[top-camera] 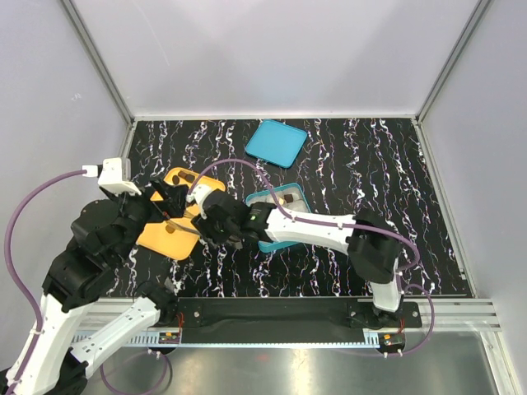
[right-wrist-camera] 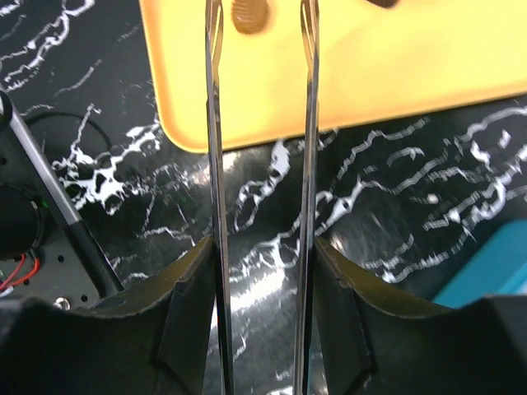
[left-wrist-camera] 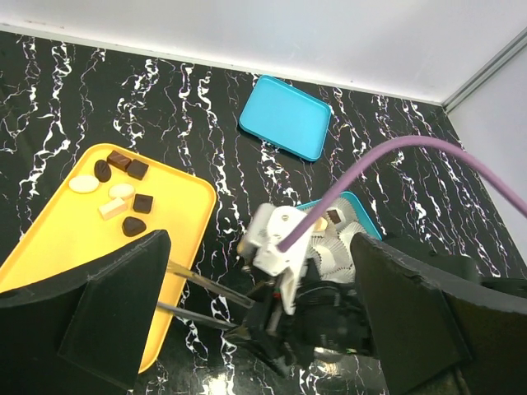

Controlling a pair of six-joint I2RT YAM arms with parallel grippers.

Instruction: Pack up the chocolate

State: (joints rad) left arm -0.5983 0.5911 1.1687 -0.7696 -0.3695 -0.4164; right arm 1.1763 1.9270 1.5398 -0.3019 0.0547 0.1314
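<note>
Several chocolate pieces (left-wrist-camera: 123, 193), dark brown and pale cream, lie at the far end of a yellow tray (left-wrist-camera: 58, 239). A tan chocolate piece (right-wrist-camera: 247, 16) lies on the yellow tray (right-wrist-camera: 395, 74) between my right gripper's (right-wrist-camera: 259, 49) long metal tweezer blades, which stand apart and do not touch it. My right gripper (top-camera: 177, 224) reaches left over the tray (top-camera: 156, 239). My left gripper (top-camera: 169, 202) hovers open and empty above it, its wide black fingers (left-wrist-camera: 115, 313) framing the right wrist. A teal box (top-camera: 265, 244) with paper cups (left-wrist-camera: 333, 251) holds a few pieces (top-camera: 288, 197).
A teal lid (top-camera: 277, 141) lies flat at the back middle of the black marbled table; it also shows in the left wrist view (left-wrist-camera: 284, 118). White walls close the back and sides. A purple cable (left-wrist-camera: 412, 156) arcs over the box.
</note>
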